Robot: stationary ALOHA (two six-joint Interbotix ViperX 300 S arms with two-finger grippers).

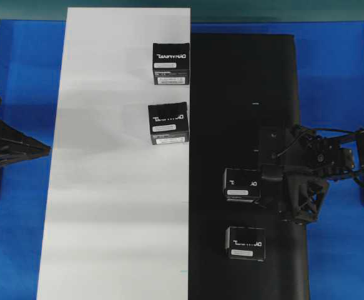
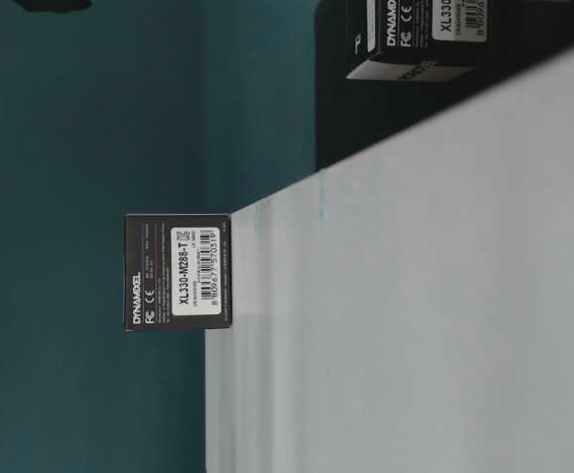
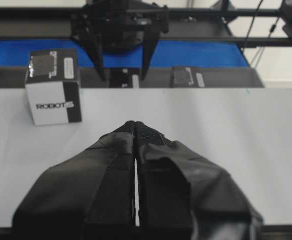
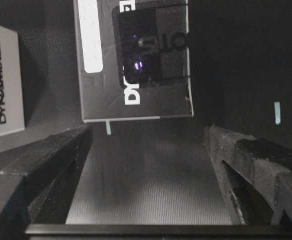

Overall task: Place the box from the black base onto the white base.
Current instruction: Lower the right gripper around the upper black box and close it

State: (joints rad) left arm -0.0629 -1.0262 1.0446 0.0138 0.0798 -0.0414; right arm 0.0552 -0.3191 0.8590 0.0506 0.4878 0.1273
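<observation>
On the black base (image 1: pixel 244 125): two boxes left, two already on white base (image 1: pixel 107 187) | right pincer (image 1: pixel 270 184) spread wide beside the box (image 1: pixel 242 185), not gripping | left pincer (image 3: pixel 135 127) closed, empty.

The long white rectangular board (image 1: pixel 107 187) lies left of the long matte black sheet (image 1: pixel 244 75), their edges touching. 2 small black cardboard boxes (image 1: pixel 170 64) (image 1: pixel 168 123) sit on the board's right side, 1 behind the other. 2 more boxes (image 1: pixel 243 185) (image 1: pixel 245 242) sit on the sheet, nearer the front.
</observation>
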